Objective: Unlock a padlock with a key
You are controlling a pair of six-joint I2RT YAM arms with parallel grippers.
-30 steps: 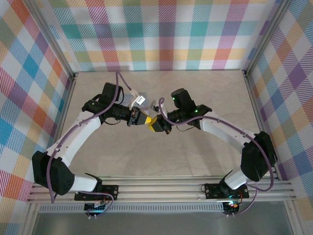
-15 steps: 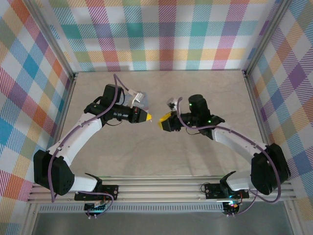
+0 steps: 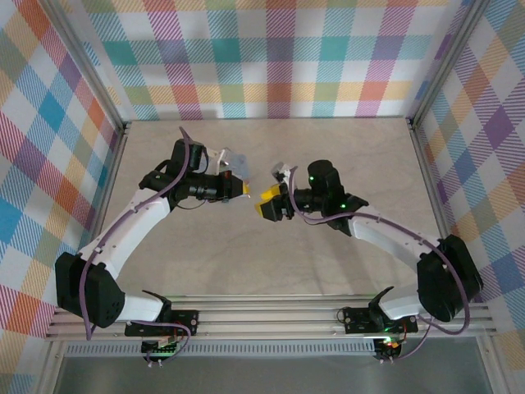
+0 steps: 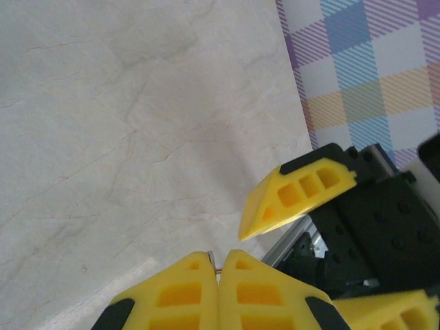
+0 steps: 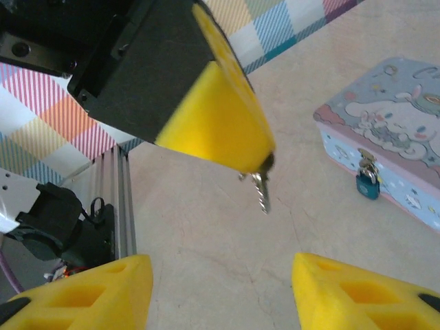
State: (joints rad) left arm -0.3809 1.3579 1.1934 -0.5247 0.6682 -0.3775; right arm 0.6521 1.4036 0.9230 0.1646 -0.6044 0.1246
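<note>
Right wrist: right end effector (image 5: 220, 295), yellow fingers spread, empty; left end effector (image 5: 264, 155), pressed together, pinching small silver metal key (image 5: 260, 190) above beige marbled desk (image 5: 199, 234); tiny dark-and-bluish padlock (image 5: 368, 181) hanging on front of pale blue rectangular cartoon-print tin (image 5: 395, 124).

Yellow fingers (image 5: 82, 289), silver key (image 5: 260, 189), teal padlock (image 5: 368, 184) — pale-blue cartoon tin (image 5: 392, 130).

The two tips that had met a second before parted: the left gripper (image 3: 244, 188) carried the key (image 5: 262, 190) toward the counter's far edge, while the right gripper (image 3: 267, 204) backed rightward and spread its jaws.
</note>
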